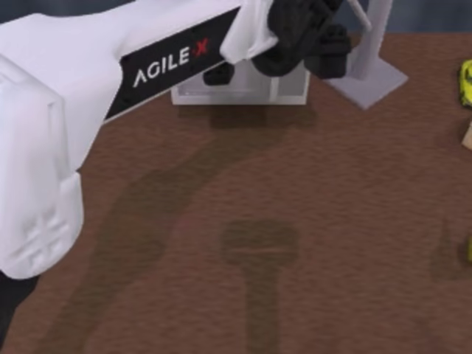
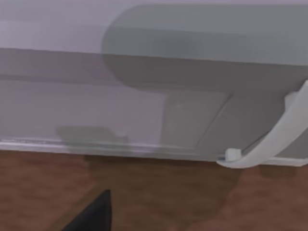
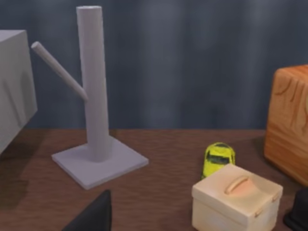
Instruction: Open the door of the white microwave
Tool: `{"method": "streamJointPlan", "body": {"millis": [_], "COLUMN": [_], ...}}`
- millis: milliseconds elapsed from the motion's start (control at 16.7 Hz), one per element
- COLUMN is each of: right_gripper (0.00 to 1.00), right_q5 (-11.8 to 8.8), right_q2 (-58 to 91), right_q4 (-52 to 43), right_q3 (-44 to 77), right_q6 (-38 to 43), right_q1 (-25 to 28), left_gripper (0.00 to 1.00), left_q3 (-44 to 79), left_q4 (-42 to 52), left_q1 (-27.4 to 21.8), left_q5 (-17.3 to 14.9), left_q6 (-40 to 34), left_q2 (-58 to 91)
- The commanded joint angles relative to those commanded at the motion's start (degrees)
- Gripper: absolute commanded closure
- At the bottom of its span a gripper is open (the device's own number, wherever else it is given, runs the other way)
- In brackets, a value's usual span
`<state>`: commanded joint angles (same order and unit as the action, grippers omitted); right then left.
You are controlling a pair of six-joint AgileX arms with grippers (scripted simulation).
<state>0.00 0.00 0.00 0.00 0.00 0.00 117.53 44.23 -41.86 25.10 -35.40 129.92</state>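
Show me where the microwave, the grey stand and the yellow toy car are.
microwave [image 1: 243,90]: top view, front lower edge.
grey stand [image 3: 94,86]: right wrist view, upright post.
yellow toy car [image 3: 219,158]: right wrist view, roof.

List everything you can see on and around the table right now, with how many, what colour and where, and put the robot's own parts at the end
white microwave: one, white-grey, far edge of the table, mostly hidden under the left arm in the top view
door: one, white with grey window, fills the left wrist view; curved white handle near its lower edge
stand: one, grey, post with a side peg on a square base, right of the microwave
toy car: one, yellow, far right of the table
box with handle: one, cream, near the car
wooden block: one, orange-brown, beside them
table: one, brown
left gripper: one, black, at the microwave's front
right arm: out of the top view
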Motion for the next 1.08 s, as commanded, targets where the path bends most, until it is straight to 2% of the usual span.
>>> {"method": "streamJointPlan", "body": {"millis": [240, 600, 840, 1080], "right_gripper": [0.0, 0.0, 0.0, 0.0], "right_q5": [0.0, 0.0, 0.0, 0.0], "right_q2": [0.0, 0.0, 0.0, 0.0], "right_q4": [0.0, 0.0, 0.0, 0.0], "right_q3": [0.0, 0.0, 0.0, 0.0], "right_q6": [0.0, 0.0, 0.0, 0.0], "right_q1": [0.0, 0.0, 0.0, 0.0], "left_gripper": [0.0, 0.0, 0.0, 0.3], "left_q3": [0.7, 7.5, 7.9, 7.9], "left_q4": [-0.7, -5.6, -5.9, -5.9], "left_q1": [0.5, 3.5, 3.7, 3.7], "left_q5": [-0.3, -2.1, -2.3, -2.3], "left_q6": [0.4, 3.2, 3.4, 3.4], "left_q2": [0.9, 11.9, 12.5, 12.5]}}
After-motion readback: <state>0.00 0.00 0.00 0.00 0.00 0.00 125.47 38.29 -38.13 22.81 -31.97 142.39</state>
